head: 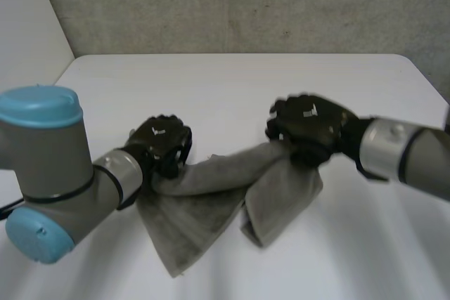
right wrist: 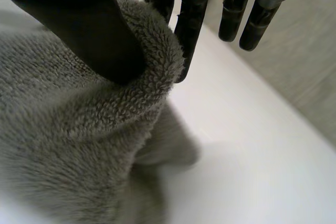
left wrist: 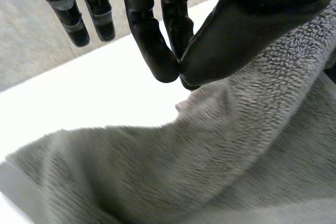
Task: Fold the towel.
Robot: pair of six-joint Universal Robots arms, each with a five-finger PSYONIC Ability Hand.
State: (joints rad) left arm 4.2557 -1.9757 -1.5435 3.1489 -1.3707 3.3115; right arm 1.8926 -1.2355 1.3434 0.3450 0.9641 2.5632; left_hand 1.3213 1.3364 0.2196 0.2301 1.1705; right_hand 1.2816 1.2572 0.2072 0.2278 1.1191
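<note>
A grey towel (head: 211, 201) is bunched between my two hands above the white table (head: 232, 89). My left hand (head: 163, 143) is at the towel's left end; its thumb (left wrist: 231, 40) and fingers (left wrist: 157, 56) touch with no cloth between them. On the towel's right end sits my right hand (head: 309, 128). There the thumb (right wrist: 89, 30) presses a fold of the towel (right wrist: 79, 145) against the fingers (right wrist: 189, 30). Two flaps of cloth sag down to the table near its front.
A grey wall (head: 246, 5) runs behind the table's far edge. Bare white tabletop lies beyond the hands and to both sides.
</note>
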